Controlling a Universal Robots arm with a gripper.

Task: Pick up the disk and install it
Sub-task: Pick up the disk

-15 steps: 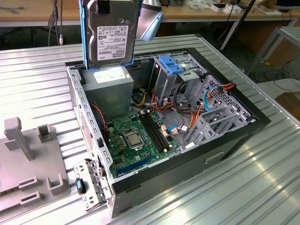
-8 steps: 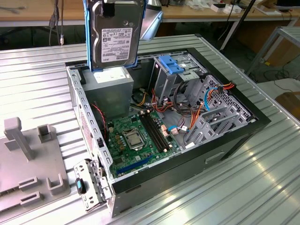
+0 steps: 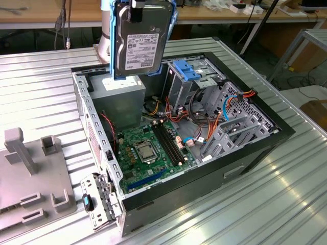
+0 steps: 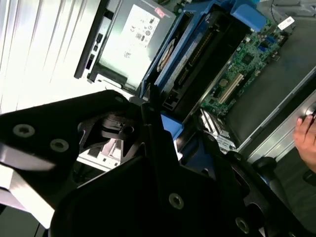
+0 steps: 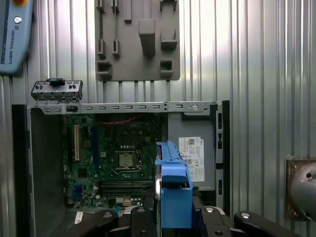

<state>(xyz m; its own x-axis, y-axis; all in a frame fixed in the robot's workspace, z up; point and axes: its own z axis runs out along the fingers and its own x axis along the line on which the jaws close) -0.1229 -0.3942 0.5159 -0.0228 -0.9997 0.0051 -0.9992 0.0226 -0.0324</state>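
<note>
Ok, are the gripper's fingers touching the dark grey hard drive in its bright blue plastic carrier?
Touching. In the first wrist view the black fingers clamp the blue-framed hard drive from both sides.

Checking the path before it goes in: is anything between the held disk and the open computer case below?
Nothing visible. The gripper holds the disk upright over the open case, above the grey power supply; the loose cables lie lower, by the drive cage.
</note>
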